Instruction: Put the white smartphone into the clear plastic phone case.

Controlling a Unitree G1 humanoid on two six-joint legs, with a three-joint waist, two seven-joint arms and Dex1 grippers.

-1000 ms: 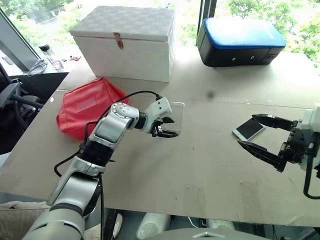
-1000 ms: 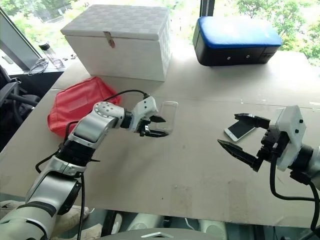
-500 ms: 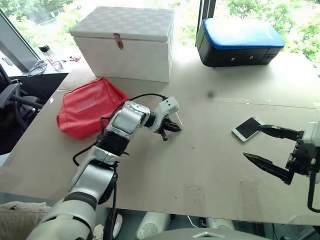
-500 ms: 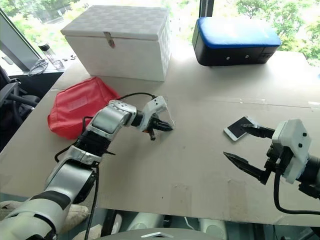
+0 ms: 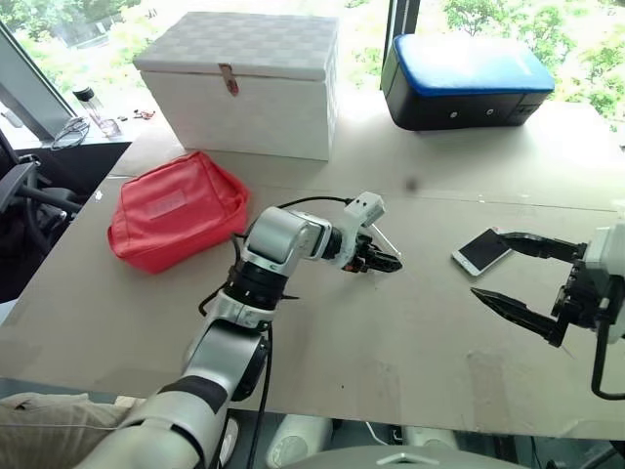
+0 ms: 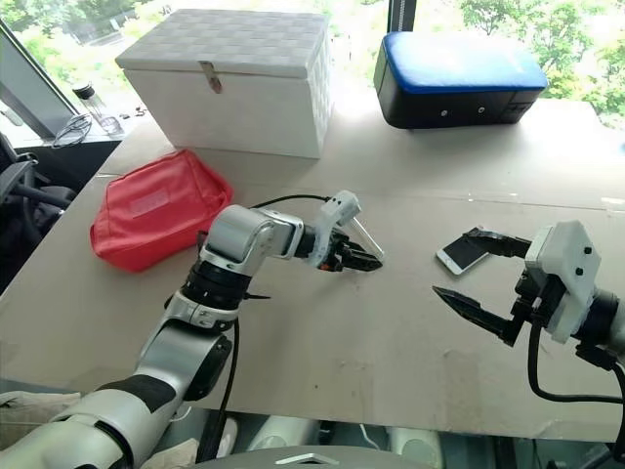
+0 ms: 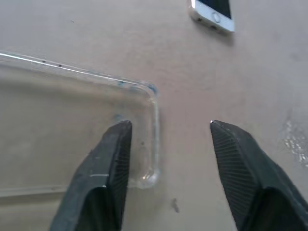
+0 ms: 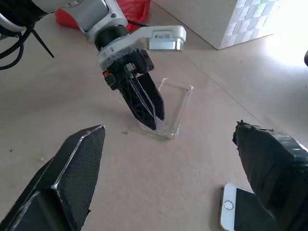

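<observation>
The left end effector sits near the middle of the counter, pointing toward three o'clock in the head views. Its two black fingers are spread apart, and the wrist view shows a clear gap between them. One finger overlaps a corner of the clear plastic phone case; the other stands off past the case's rim. Whether the fingers touch the case cannot be told. The case is at the fingertips, and the right wrist view shows it lying flat on the counter behind the two fingers.

The right end effector hangs at the three o'clock side of the counter, its fingers spread wide with nothing between them. One fingertip reaches over toward the white smartphone, which lies flat on the counter, screen up, just beside that tip. The phone is well apart from the case, at about three o'clock from it.

Farther out, a red pouch lies at about nine o'clock from the left end effector. A white box with a small latch on the front stands at the far side of the counter, at about eleven o'clock. A black case with a blue top sits at about one o'clock, near the window.
</observation>
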